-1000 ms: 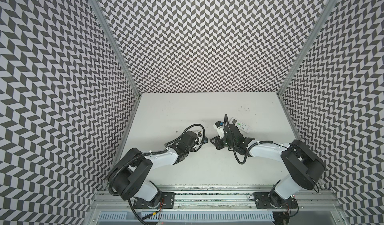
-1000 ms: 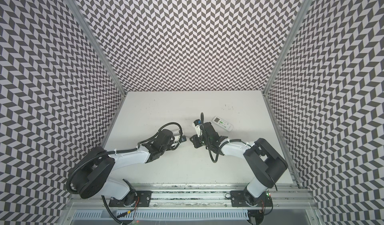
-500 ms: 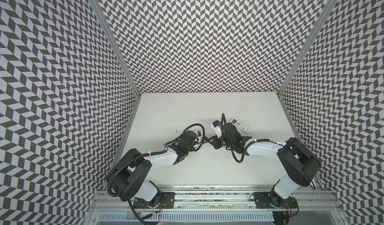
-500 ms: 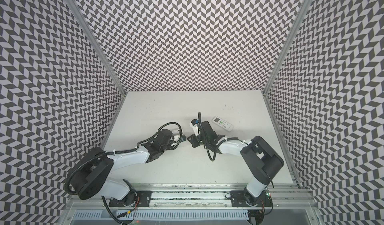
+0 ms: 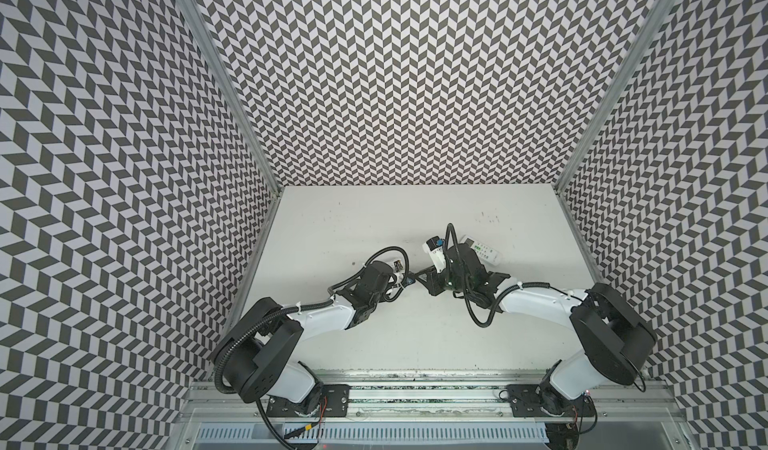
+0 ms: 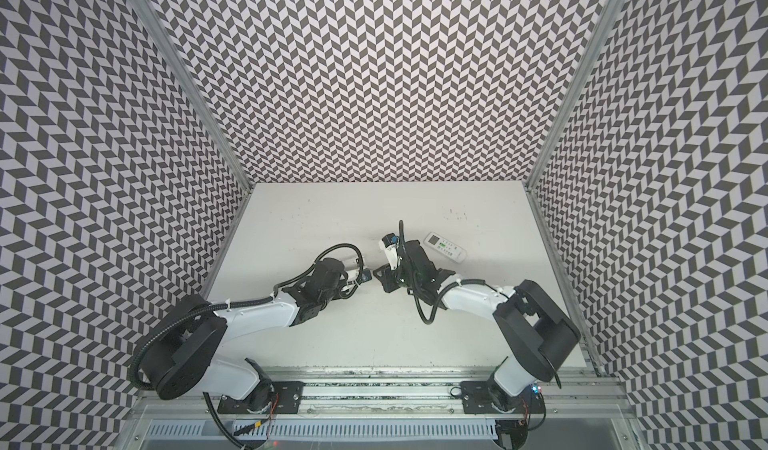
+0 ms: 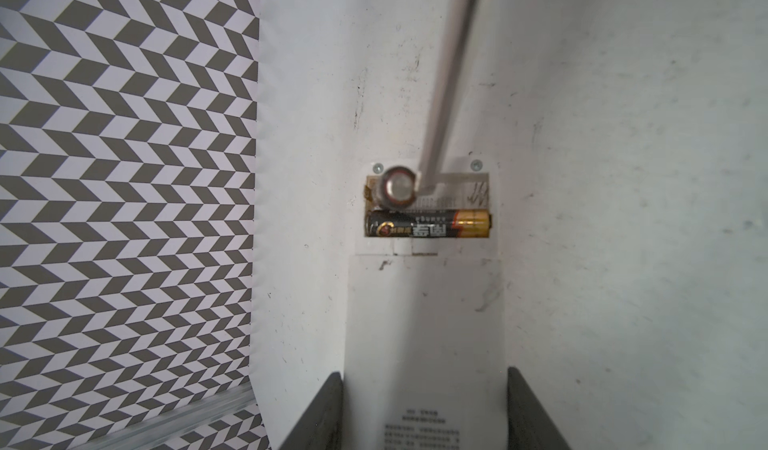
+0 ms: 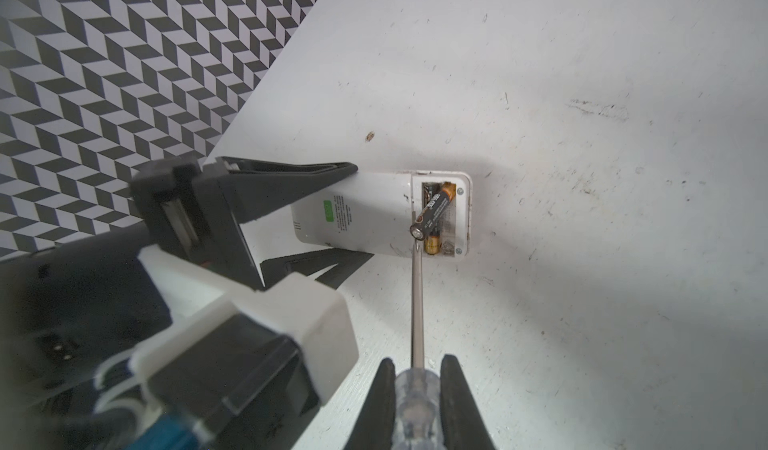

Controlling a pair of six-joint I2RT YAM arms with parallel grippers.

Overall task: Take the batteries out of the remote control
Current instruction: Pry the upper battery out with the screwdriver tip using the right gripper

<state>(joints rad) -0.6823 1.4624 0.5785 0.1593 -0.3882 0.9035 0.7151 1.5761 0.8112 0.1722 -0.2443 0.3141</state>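
Remote (image 8: 365,215) lies back-up on the bench (image 8: 582,261), near the middle between the two arms, its green sticker facing up. The left tool (image 8: 357,211) is clamped on it: in the left wrist view its two dark fingers (image 7: 328,402) press the long sides of the remote (image 7: 424,323) at the end away from the battery bay (image 8: 451,219). The bay has no cover on it.

Both batteries are in the bay. The raised battery (image 8: 430,215) is tilted, its gold end down in the slot and its flat silver end lifted clear above the remote's back; the left wrist view shows that end almost head-on (image 7: 398,188). The flat battery (image 7: 428,225) lies seated in the slot beside it, along the bay, its gold end showing (image 8: 432,245).

The right tool (image 8: 417,360) is closed on the clear handle of a screwdriver (image 8: 417,302). The shaft (image 7: 449,74) reaches to the bay, and its tip sits at the lifted end of the raised battery, touching it or just beside it; which of the two cannot be told.

In both top views a second remote (image 5: 484,250) (image 6: 445,247) lies face-up on the bench beyond the right arm, apart from both tools.
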